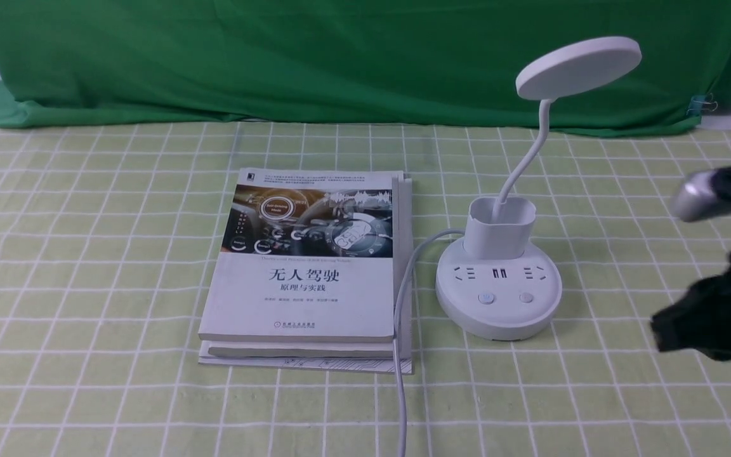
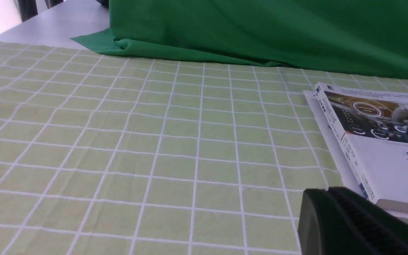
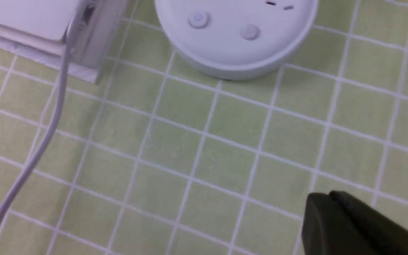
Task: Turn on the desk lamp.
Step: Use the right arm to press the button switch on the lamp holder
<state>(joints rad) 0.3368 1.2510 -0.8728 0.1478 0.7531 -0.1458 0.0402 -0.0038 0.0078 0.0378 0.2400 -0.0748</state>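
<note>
The white desk lamp stands right of centre: a flat disc head, a curved gooseneck, a cup holder and a round base with two buttons. The lamp is unlit. Its base also shows in the right wrist view. Its white cord runs toward the front edge. My right gripper hovers blurred to the right of the base, jaws together and empty. My left gripper is shut and empty, low over the cloth left of the books.
Three stacked books lie just left of the lamp, touching the cord. A green checked cloth covers the table. A green backdrop hangs at the far edge.
</note>
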